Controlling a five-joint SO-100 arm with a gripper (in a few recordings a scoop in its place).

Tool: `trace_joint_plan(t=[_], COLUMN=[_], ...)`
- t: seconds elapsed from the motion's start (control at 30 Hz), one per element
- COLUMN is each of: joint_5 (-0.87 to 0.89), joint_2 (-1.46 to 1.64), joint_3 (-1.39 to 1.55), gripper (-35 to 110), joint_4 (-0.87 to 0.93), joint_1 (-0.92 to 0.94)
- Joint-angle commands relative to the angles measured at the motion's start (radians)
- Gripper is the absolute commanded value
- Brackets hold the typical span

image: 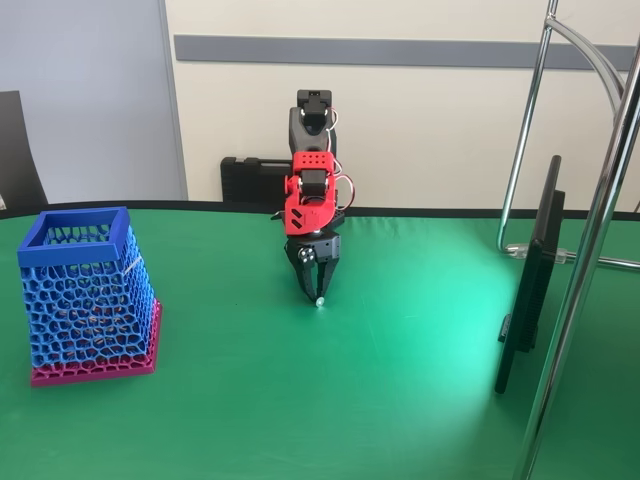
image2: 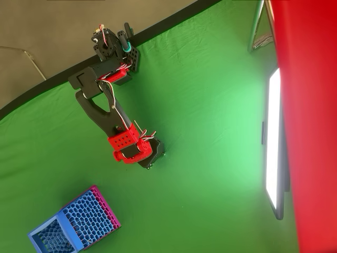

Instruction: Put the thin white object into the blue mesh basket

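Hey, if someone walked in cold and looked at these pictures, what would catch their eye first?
Most likely the red and black arm at the middle of the green table, bent down so its end effector points at the cloth, with a tiny white bulb at its tips. Next, the blue mesh basket on its magenta base, standing upright at the left of the fixed view, well apart from the arm.
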Motion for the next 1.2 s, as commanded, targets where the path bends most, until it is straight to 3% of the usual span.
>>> trace_joint_plan(t=[0.0,0.63,1.17], joint_5=[-0.003,-0.017,-0.124], joint_2=[0.003,0.100,0.183], joint_3=[-0.038,-0.114,-0.310], gripper=[7,4,4], joint_4=[-0.008,0.052,0.104], joint_1=[0.002,0.025,0.184])
